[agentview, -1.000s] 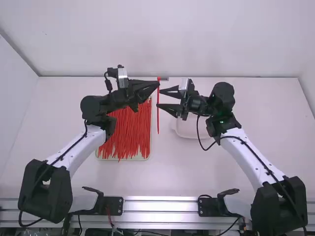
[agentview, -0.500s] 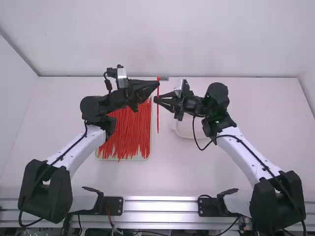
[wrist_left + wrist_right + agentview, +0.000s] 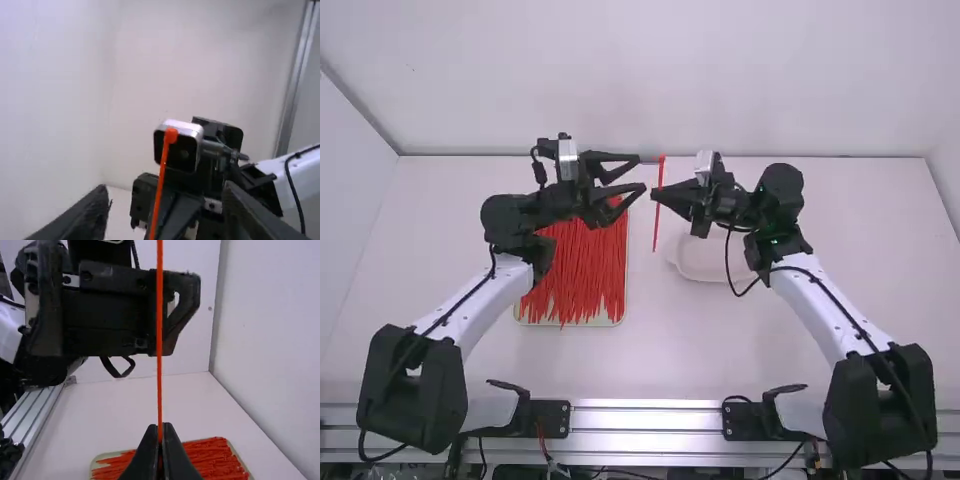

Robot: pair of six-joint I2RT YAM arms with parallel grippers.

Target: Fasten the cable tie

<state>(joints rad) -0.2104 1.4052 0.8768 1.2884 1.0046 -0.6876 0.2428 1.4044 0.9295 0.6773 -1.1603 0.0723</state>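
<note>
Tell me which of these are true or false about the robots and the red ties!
1. The right gripper pinches one red cable tie. True.
2. The left gripper is clamped on that tie. False: its fingers are open and apart from it.
3. A pile of red ties lies on the left arm's side. True.
4. The pinched tie lies flat on the table. False: it stands roughly upright in the grip.

A tray [image 3: 574, 323] of loose red ties [image 3: 576, 268] lies on the white table [image 3: 438, 218]; a pale container [image 3: 706, 266] sits nearby.
</note>
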